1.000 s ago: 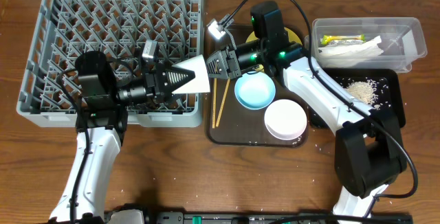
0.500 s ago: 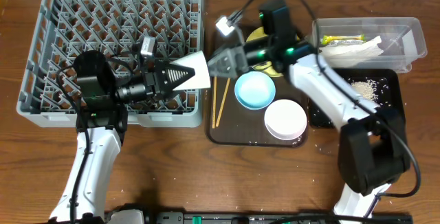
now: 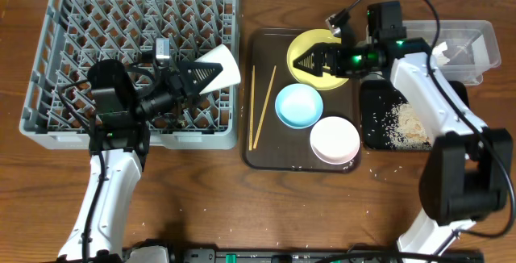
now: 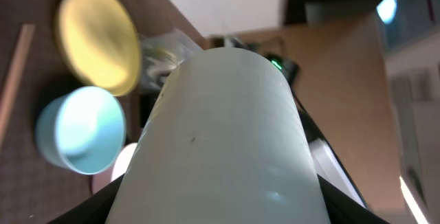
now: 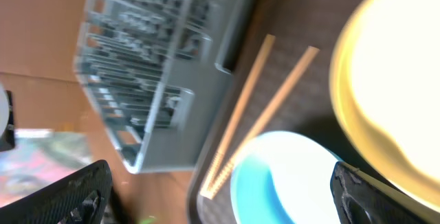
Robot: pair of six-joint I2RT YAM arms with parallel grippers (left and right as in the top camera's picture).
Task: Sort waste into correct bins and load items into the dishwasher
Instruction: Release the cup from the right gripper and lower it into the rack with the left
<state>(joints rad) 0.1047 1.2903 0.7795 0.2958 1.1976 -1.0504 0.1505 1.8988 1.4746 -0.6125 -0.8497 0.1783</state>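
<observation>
Smooth white cup (image 3: pixel 230 64), clamped in the left gripper (image 3: pixel 210 72), hangs over the pegged grey rack (image 3: pixel 81 21) at the desk's far-left corner. Right gripper (image 3: pixel 306 61) gapes empty over the round yellow plate (image 3: pixel 308 40). Loose rice (image 3: pixel 407 122) lies in the black tray (image 3: pixel 369 130).

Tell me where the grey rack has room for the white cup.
The rack is bare along its far and left walls. The left tool holds the cup over its right edge. The neighbouring brown tray is crowded.
</observation>
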